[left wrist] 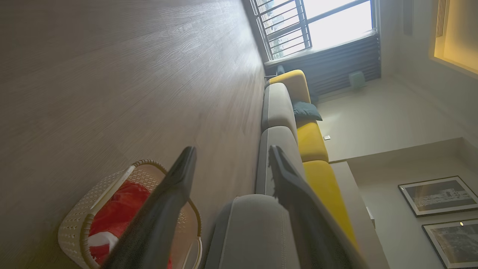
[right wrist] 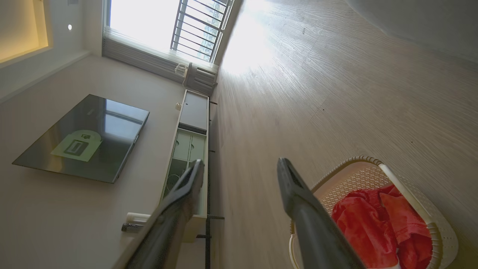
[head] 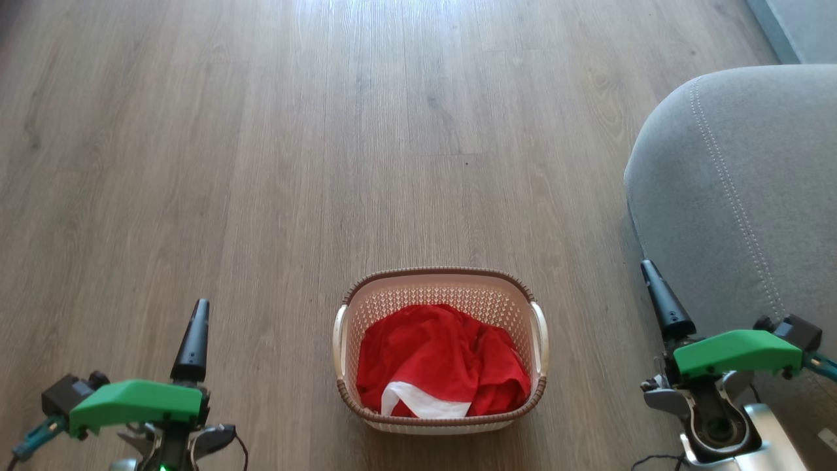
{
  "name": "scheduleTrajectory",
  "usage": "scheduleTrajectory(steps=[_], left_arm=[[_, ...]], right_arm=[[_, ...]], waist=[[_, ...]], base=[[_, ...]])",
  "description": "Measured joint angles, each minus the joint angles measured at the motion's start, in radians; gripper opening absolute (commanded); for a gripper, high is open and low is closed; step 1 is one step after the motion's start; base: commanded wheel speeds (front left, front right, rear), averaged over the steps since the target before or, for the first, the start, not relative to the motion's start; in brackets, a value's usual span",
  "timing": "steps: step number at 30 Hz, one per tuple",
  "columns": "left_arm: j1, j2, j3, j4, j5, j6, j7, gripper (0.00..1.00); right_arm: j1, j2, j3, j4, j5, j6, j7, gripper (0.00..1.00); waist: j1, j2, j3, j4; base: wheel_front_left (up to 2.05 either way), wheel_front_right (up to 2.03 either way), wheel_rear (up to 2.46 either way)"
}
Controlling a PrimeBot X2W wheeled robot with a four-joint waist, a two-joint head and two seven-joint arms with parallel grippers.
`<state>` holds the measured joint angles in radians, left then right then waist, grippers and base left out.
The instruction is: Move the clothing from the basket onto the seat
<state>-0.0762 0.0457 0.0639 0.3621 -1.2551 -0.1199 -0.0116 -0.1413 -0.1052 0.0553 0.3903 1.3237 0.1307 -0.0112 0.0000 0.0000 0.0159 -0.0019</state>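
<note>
Down inside the basket is where the clothing sits: a crumpled bright red heap with a white panel showing at the basket's near wall. It fills most of the inside and stays below the brown rim.

Handling guess: soft, light and floppy, nothing fragile. It'll sag and trail when lifted, and thin fabric can slip out of a shallow pinch. I'd go for the raised ridge of folds in the middle of the basket and grab a thick bunch, not a flat edge. A trailing corner could snag on the rim.

Both grippers have nothing in them. The left gripper hangs to the left of the basket with its fingers spread wide, and the right gripper does the same on the basket's right, well above the cloth.

The grey seat is off to the right of the basket, near but not touching, and it's cut off at the picture edge. Hard to tell: how much fabric is folded underneath, whether it's one garment or several, and what the basket bottom looks like.
</note>
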Motion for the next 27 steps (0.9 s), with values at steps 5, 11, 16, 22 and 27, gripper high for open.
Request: scheduleTrajectory(steps=[5, 11, 16, 22, 27], left_arm=[[-0.015, 0.004, 0.000, -0.001, 0.078, 0.000, -0.018, 1.00], [-0.025, 0.009, -0.006, 0.002, 0.178, 0.000, -0.034, 1.00], [-0.032, 0.011, -0.008, 0.002, 0.243, 0.000, -0.044, 1.00], [-0.041, 0.013, -0.007, 0.009, 0.342, 0.000, -0.062, 1.00], [-0.055, 0.013, 0.000, 0.009, 0.429, 0.000, -0.076, 1.00]], right_arm=[[-0.017, -0.011, 0.022, 0.007, -0.061, 0.000, -0.014, 1.00], [-0.039, -0.021, 0.043, 0.021, -0.141, 0.000, -0.026, 1.00], [-0.053, -0.025, 0.055, 0.036, -0.194, 0.000, -0.044, 1.00], [-0.079, -0.033, 0.078, 0.056, -0.275, 0.000, -0.060, 1.00], [-0.099, -0.041, 0.085, 0.073, -0.341, 0.000, -0.070, 1.00]], waist=[[0.0000, 0.0000, 0.002, 0.000], [0.0000, 0.0000, 0.003, -0.001], [0.0000, 0.0000, 0.005, -0.001], [0.0000, 0.0000, 0.006, -0.002], [0.0000, 0.0000, 0.008, -0.003]], base=[[0.00, 0.00, 0.00], [0.00, 0.00, 0.00], [0.00, 0.00, 0.00], [0.00, 0.00, 0.00], [0.00, 0.00, 0.00]])
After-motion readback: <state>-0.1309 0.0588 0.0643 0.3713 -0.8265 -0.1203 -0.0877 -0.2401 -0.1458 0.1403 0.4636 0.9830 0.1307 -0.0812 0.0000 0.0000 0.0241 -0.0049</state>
